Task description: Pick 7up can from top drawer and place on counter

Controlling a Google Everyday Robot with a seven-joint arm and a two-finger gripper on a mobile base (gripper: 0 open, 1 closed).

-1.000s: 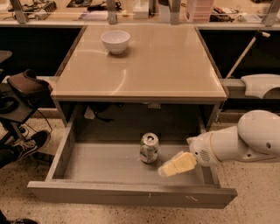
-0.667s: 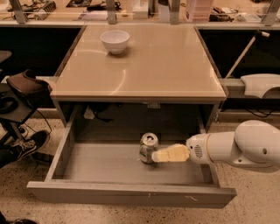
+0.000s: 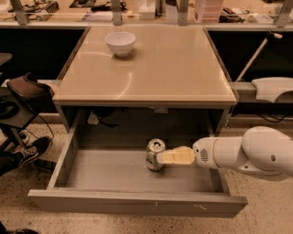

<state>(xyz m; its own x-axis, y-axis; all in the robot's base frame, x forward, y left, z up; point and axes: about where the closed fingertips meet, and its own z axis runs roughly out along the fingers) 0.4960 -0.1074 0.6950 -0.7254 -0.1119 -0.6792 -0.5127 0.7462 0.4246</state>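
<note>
The 7up can stands upright in the open top drawer, near the middle of its floor. My gripper reaches in from the right on a white arm. Its yellowish tip is at the can's right side, touching or overlapping it. The can rests on the drawer floor. The beige counter tops the grey cabinet above the drawer.
A white bowl sits at the counter's back left. A cluttered shelf with metal posts runs behind. A dark chair and shoes are at the left. A white machine part is at the right.
My gripper has moved left and slightly up inside the drawer, from the front right to the can's right side. The can has not moved.
</note>
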